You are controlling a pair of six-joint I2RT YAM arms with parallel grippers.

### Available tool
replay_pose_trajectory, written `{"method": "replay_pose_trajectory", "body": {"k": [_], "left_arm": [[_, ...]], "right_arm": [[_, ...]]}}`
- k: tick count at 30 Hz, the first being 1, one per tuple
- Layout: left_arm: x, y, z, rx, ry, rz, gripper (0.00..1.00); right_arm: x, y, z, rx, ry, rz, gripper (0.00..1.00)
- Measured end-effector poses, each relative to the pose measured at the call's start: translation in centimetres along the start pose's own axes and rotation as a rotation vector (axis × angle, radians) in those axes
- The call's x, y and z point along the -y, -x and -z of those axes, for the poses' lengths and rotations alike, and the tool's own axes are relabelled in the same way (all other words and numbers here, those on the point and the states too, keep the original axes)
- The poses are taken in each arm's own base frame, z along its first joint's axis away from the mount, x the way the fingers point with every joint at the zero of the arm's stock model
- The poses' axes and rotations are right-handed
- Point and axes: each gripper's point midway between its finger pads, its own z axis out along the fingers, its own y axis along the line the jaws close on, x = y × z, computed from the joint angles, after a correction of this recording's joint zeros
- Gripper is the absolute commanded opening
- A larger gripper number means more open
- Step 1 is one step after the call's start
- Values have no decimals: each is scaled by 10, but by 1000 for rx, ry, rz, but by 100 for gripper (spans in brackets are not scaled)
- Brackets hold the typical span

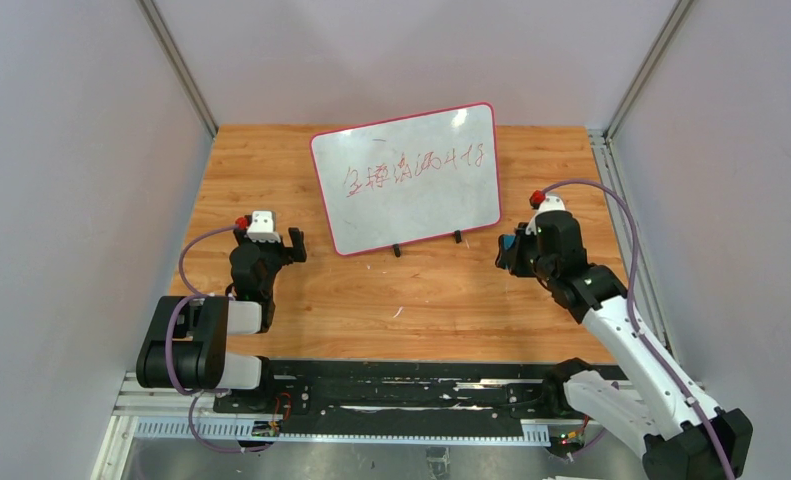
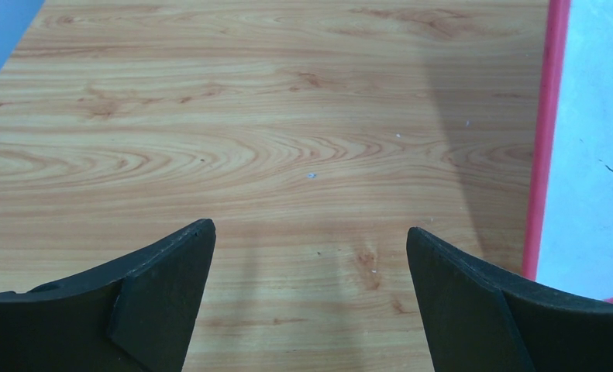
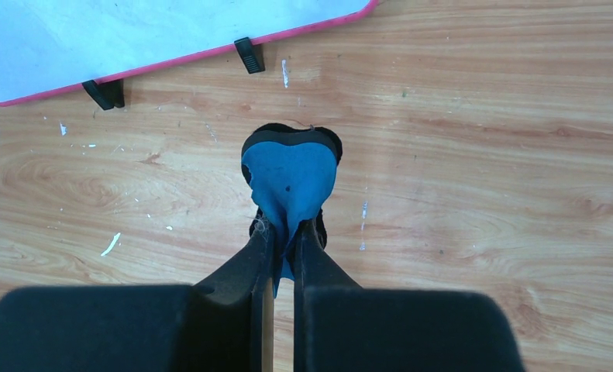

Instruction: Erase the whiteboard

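The whiteboard (image 1: 407,180) stands in the upper middle of the top view on the wooden table (image 1: 451,300). It rests on two small black feet (image 1: 458,237). Red writing (image 1: 419,165) runs across it.

The left gripper (image 1: 278,240) is at the middle left. Its jaws are wide apart with nothing between them. In its wrist view the board's pink edge shows at the right.

The right gripper (image 1: 508,252) is at the middle right. It is squeezed tight on a small blue-and-black eraser (image 3: 290,174). The eraser is near the board's feet and does not touch the board.
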Motion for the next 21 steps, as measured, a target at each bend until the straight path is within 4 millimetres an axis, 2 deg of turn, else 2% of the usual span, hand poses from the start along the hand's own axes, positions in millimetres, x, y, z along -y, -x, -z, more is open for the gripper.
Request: {"method": "replay_pose_trajectory", "body": {"k": [6, 13, 15, 18, 21], "left_arm": [[7, 0, 0, 0, -45, -15, 98], [18, 2, 1, 9, -116, -44, 97], [20, 2, 1, 10, -126, -48, 87], [24, 2, 2, 8, -151, -53, 66], [27, 2, 3, 5, -169, -59, 57]], "right_arm": [[4, 5, 7, 33, -18, -6, 1], [9, -2, 0, 9, -46, -3, 1], [10, -5, -1, 0, -50, -1, 1], [10, -6, -2, -4, -51, 0, 1], [10, -6, -2, -3, -51, 1, 1]]}}
